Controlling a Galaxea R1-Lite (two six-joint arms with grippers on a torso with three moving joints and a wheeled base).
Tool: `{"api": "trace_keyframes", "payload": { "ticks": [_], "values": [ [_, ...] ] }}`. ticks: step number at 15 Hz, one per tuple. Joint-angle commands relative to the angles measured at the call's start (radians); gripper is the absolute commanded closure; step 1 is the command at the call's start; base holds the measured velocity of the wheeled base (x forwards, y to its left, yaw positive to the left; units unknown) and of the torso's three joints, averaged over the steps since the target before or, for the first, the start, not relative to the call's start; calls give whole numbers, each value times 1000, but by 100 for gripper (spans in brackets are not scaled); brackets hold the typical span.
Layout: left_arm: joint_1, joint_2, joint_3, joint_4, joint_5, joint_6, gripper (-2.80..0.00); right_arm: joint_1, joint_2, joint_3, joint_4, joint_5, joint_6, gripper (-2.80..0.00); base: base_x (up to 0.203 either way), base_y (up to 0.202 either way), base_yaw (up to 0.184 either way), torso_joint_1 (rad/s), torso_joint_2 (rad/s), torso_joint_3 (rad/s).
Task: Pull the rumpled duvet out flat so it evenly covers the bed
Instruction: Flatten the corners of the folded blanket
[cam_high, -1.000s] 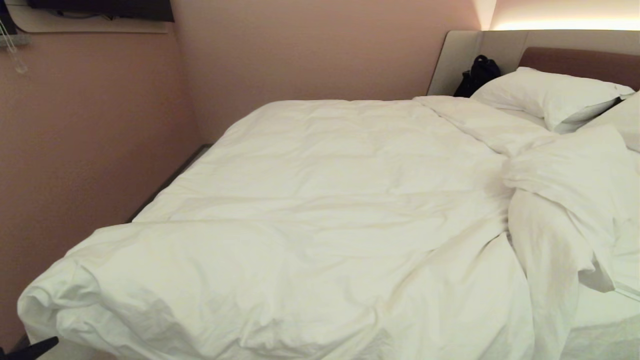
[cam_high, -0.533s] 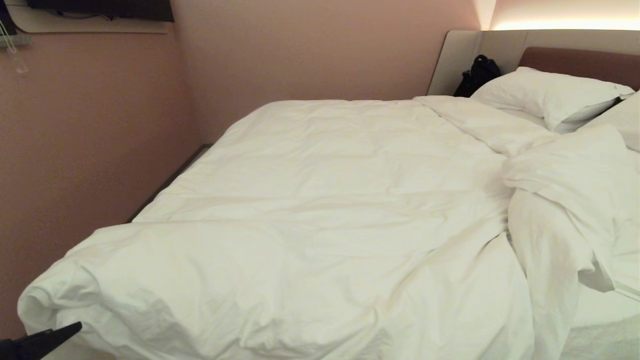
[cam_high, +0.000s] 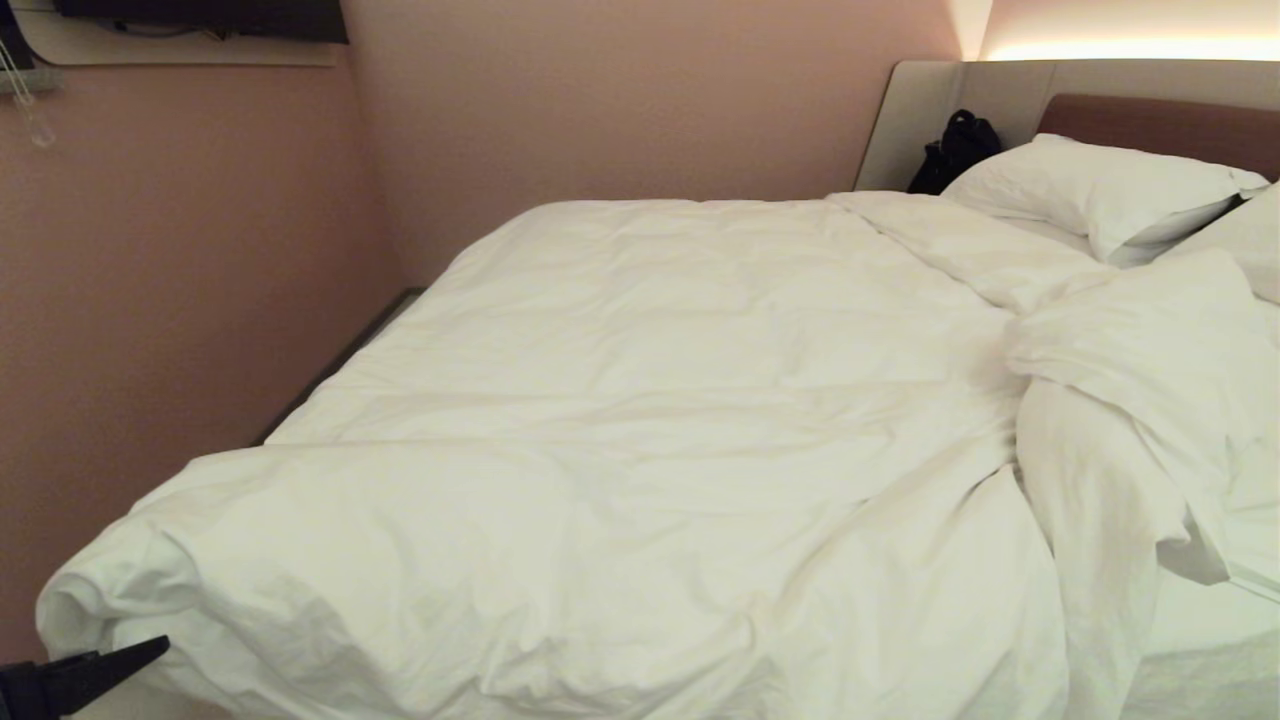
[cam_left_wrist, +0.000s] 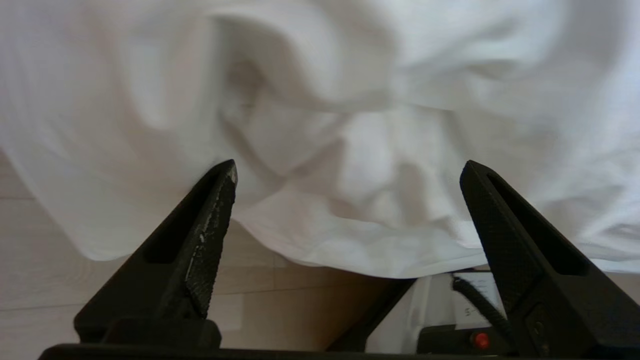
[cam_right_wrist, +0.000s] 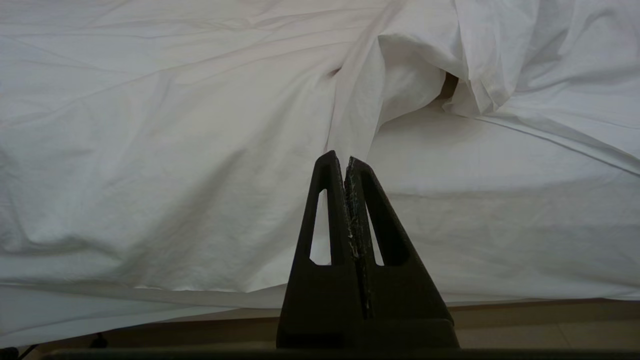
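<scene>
The white duvet (cam_high: 620, 430) covers most of the bed (cam_high: 1000, 90), smooth in the middle and bunched and folded back at the right (cam_high: 1150, 400). Its near left corner (cam_high: 90, 590) bulges over the bed's edge. One black fingertip (cam_high: 150, 648) of my left gripper shows just below that corner. In the left wrist view the left gripper (cam_left_wrist: 348, 167) is open, with the duvet's hanging hem (cam_left_wrist: 380, 260) in front of it and nothing held. My right gripper (cam_right_wrist: 340, 159) is shut on nothing, level with the bed's side, with the duvet (cam_right_wrist: 175, 150) ahead of it.
Two pillows (cam_high: 1100, 190) and a black bag (cam_high: 955, 150) lie by the headboard. A pink wall (cam_high: 150, 300) runs close along the far side. Bare sheet (cam_high: 1200, 640) shows at the near right. Wooden floor (cam_left_wrist: 250, 310) and the robot's base with a red button (cam_left_wrist: 481, 340) lie under the hem.
The left gripper's black finger has slid further into the head view from the lower left corner, up and to the right towards the duvet's corner. The duvet lies as before.
</scene>
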Motion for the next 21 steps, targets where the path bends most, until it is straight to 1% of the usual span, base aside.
{"api": "trace_keyframes", "payload": {
  "ticks": [1, 2, 4, 6, 7, 8, 9, 10, 11, 12, 14, 17, 18, 21],
  "values": [
    [0, 75, -18, -2, -3, 19, -280, 0, 1, 0, 0, 0, 0, 0, 0, 0, 0, 0, 0, 0],
    [0, 81, -21, 0, -6, 23, -280, 0, 1, 0, 0, 0, 0, 0, 0, 0, 0, 0, 0, 0],
    [0, 90, -15, 14, -20, -21, -280, 0, 1, 0, 0, 0, 0, 0, 0, 0, 0, 0, 0, 0],
    [0, 113, 11, 14, -27, -116, -280, 0, 1, 0, 0, 0, 0, 0, 0, 0, 0, 0, 0, 0],
    [0, 121, 14, 10, -50, -175, -280, 0, 1, 0, 0, 0, 0, 0, 0, 0, 0, 0, 0, 0],
    [0, 123, 14, 7, -89, -222, -280, 0, 1, 0, 0, 0, 0, 0, 0, 0, 0, 0, 0, 0],
    [1, 121, 18, 6, -103, -250, -280, 0, 1, 0, 0, 0, 0, 0, 0, 0, 0, 0, 0, 0],
    [0, 122, 19, 5, -105, -256, -280, 0, 1, 0, 0, 0, 0, 0, 0, 0, 0, 0, 0, 0],
    [0, 128, 13, 4, -122, -288, -280, 0, 1, 0, 0, 0, 0, 0, 0, 0, 0, 0, 0, 0],
    [-1, 137, 3, 4, -153, -317, -280, 0, 1, 0, 0, 0, 0, 0, 0, 0, 0, 0, 0, 0],
    [-2, 182, -16, 1, -171, -343, -280, 0, 1, 0, 0, 0, 0, 0, 0, 0, 0, 0, 0, 0],
    [-9, 211, -32, 1, -173, -362, -280, 0, 1, 0, 0, 0, 0, 0, 0, 0, 0, 0, 0, 0],
    [-24, 240, -48, 1, -173, -370, -280, 0, 1, 0, 0, 0, 0, 0, 0, 0, 0, 0, 0, 0],
    [-74, 250, -71, 0, -172, -380, -280, 0, 1, 0, 0, 0, 0, 0, 0, 0, 0, 0, 0, 0]
  ]
}}
